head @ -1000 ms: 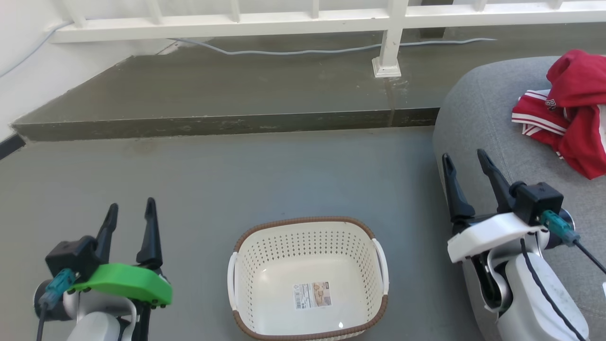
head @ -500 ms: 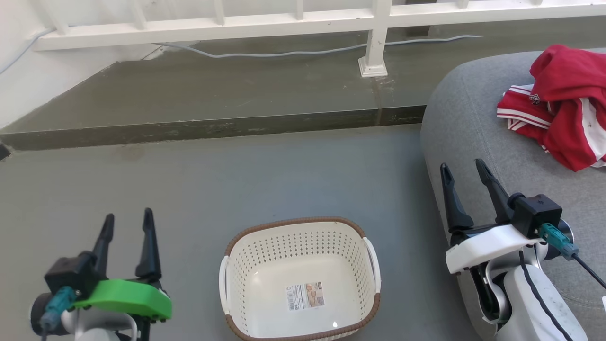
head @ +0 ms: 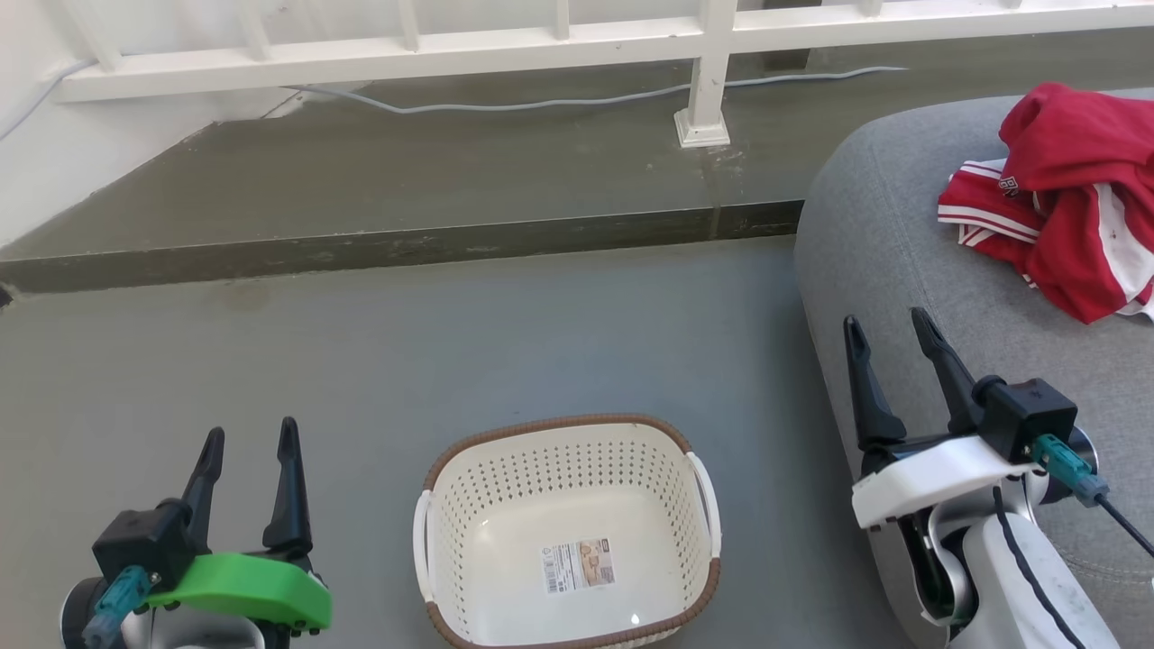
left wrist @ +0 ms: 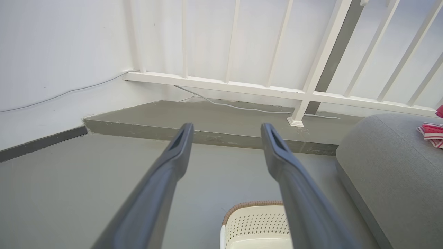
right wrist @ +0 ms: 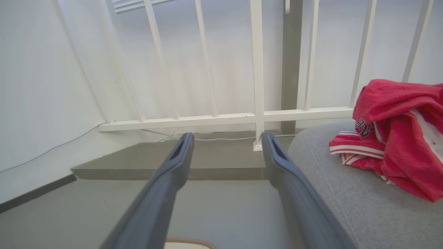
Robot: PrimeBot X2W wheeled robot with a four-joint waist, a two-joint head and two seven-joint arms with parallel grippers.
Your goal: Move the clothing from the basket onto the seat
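The red clothing (head: 1068, 203) with white stripe trim lies bunched on the grey seat (head: 911, 252) at the right; the right wrist view shows the clothing (right wrist: 398, 138) on the seat (right wrist: 349, 193). The cream basket (head: 563, 532) with its brown rim stands on the floor, holding nothing but its label sticker. My left gripper (head: 251, 442) is open at the lower left, left of the basket. My right gripper (head: 886, 323) is open over the seat's near edge, well short of the clothing. The left wrist view catches the basket's rim (left wrist: 254, 204), the seat (left wrist: 391, 169) and a bit of clothing (left wrist: 431, 131).
A raised concrete step (head: 406, 243) runs across the floor behind the basket. On it stands a white railing (head: 541, 41) with a post (head: 703, 117), and a grey cable (head: 541, 104) trails along its base. A white wall (head: 54, 180) closes the left side.
The whole head view has shifted, so the camera turned slightly right. Both grippers sit a little lower in the picture, still open. Basket and clothing stay as they were.
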